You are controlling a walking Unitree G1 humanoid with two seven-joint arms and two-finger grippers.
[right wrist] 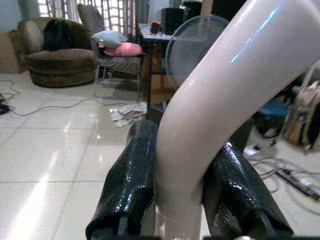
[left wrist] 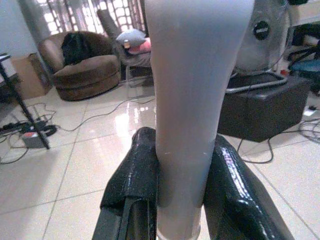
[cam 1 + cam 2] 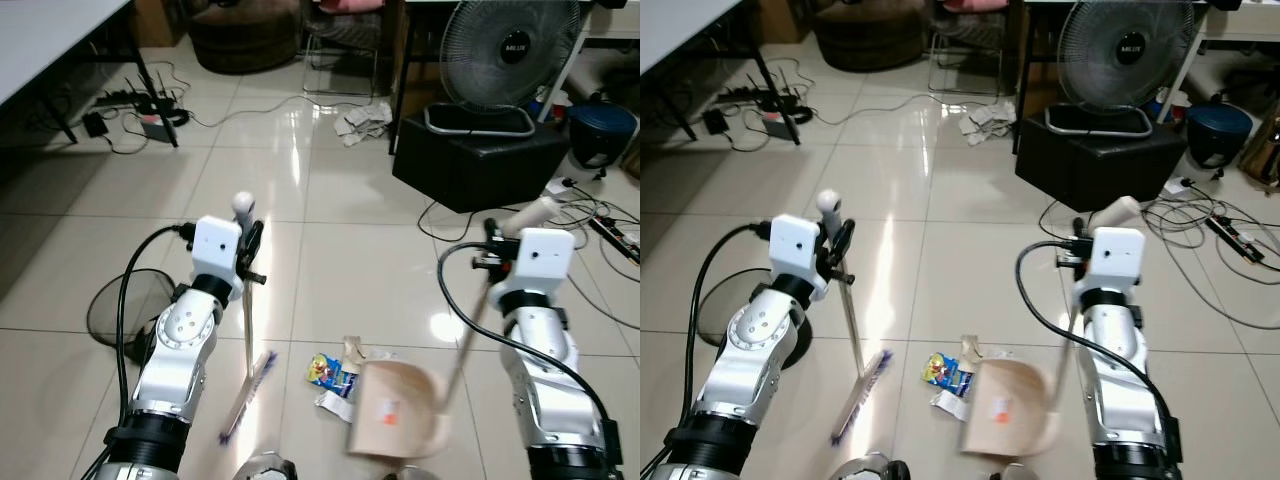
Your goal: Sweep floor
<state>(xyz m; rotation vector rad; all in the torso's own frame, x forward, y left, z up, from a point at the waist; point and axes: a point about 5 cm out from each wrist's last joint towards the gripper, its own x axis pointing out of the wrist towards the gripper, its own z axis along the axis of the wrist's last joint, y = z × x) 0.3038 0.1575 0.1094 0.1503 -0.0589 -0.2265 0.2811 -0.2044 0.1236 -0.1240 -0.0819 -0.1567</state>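
Observation:
My left gripper point(image 3: 250, 245) is shut on the silver handle of a broom point(image 3: 247, 330); its purple bristle head point(image 3: 248, 395) rests on the tiles. In the left wrist view both black fingers point(image 2: 132, 175) clamp the grey handle point(image 2: 190, 100). My right gripper point(image 3: 495, 255) is shut on the beige handle of a dustpan point(image 3: 395, 408), whose pan sits on the floor between my arms. The right wrist view shows the fingers point(image 1: 132, 175) around that curved handle point(image 1: 210, 95). A blue and yellow wrapper point(image 3: 328, 371) and torn paper scraps point(image 3: 337, 404) lie between the broom head and the pan's mouth.
A black box point(image 3: 480, 150) with a standing fan point(image 3: 505, 50) on it is ahead on the right, with cables point(image 3: 600, 225) trailing over the floor. More crumpled paper point(image 3: 362, 122) lies farther off. A dark mesh bin point(image 3: 125, 305) stands at my left. A power strip point(image 3: 150, 120) lies under the table.

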